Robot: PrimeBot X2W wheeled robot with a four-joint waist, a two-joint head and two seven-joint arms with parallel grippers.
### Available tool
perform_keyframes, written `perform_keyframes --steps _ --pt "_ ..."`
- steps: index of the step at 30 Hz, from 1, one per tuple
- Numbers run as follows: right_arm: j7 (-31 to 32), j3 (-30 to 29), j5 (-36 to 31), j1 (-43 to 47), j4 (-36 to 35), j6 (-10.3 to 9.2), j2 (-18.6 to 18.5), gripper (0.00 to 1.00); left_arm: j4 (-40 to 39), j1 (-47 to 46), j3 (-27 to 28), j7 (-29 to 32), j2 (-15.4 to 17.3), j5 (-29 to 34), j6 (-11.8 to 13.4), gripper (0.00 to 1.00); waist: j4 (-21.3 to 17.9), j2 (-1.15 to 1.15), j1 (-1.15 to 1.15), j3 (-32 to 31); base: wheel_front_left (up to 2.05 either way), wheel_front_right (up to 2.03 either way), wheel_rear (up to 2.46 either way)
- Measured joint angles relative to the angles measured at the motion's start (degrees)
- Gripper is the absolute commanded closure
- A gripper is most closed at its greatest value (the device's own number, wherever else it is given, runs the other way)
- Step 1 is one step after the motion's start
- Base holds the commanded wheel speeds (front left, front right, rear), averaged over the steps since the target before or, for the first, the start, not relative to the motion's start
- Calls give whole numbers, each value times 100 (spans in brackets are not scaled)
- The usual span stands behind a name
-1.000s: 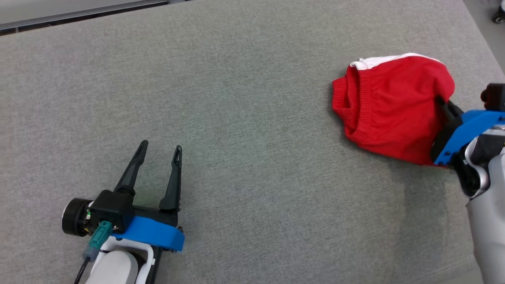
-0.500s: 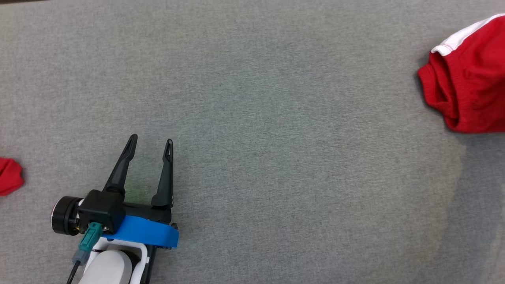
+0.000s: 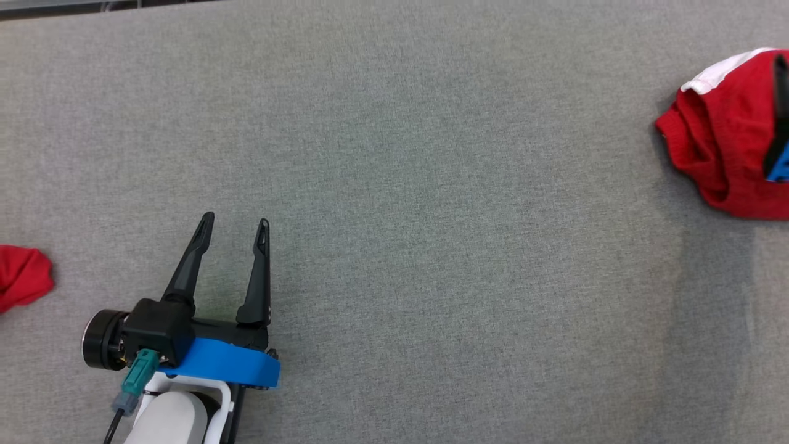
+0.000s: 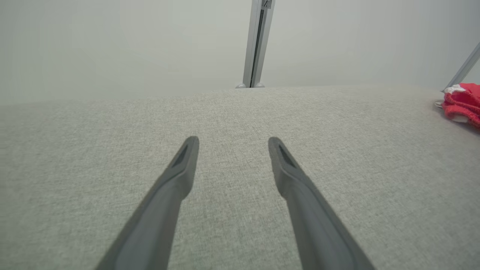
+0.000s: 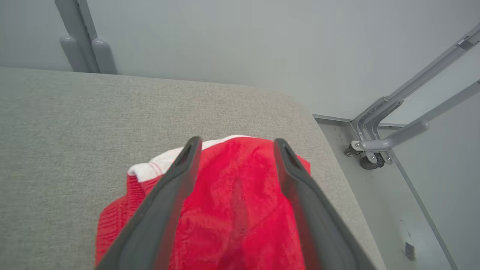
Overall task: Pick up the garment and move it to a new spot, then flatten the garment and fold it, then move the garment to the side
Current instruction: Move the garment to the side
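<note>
**A:** Where is the garment (image 3: 715, 142) sitting?

**B:** Out at three o'clock in the head view, bunched in a red heap on the grey padded surface (image 3: 431, 185), close to that surface's edge. Its white band (image 3: 727, 68) peeks out at the heap's twelve o'clock.

**A:** And the right gripper (image 5: 237, 141)?

**B:** It's right over the heap with its fingers spread apart. In the wrist view the red cloth lies between and beneath them, and nothing is pinched.

**A:** The left gripper (image 3: 236, 219)?

**B:** Down at seven o'clock, fingers likewise spread, with bare surface between them. It's well apart from the garment.

**A:** How will the thing handle?

**B:** I'd say light, soft and floppy. It's a knit, so it should sag and stretch rather than keep any shape (no fear of breaking it, at least). A pinch in the middle of the heap may gather several layers at once.

**A:** So where should it take hold?

**B:** I'd go for the ribbed hem (image 3: 681, 132) at the heap's nine o'clock, or the white band. Those edges look thicker and should open it out for flattening.

**A:** And that red scrap (image 3: 21, 277) at nine o'clock?

**B:** It's cut off by the frame, so I can't tell what it is.
</note>
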Motion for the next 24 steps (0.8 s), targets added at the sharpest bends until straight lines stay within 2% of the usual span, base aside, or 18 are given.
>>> perform_keyframes --steps 6,13,21,24 --pt "-274 582 293 57 -365 1 294 0 67 3 153 -122 -54 -160 62 0 87 0 0 -353 0 0 0" --pt "-812 792 542 753 -711 1 840 0 419 195 549 -294 -178 -595 74 0 319 0 -2 -975 0 0 0" --pt "-1613 573 288 1983 -1060 1 1572 0 953 656 753 -356 -244 -764 76 0 589 0 -2 -1617 0 0 0" --pt "-1839 477 223 2468 -1247 0 1726 0 1060 813 751 -363 -266 -794 45 0 675 0 -2 -1777 0 0 0"
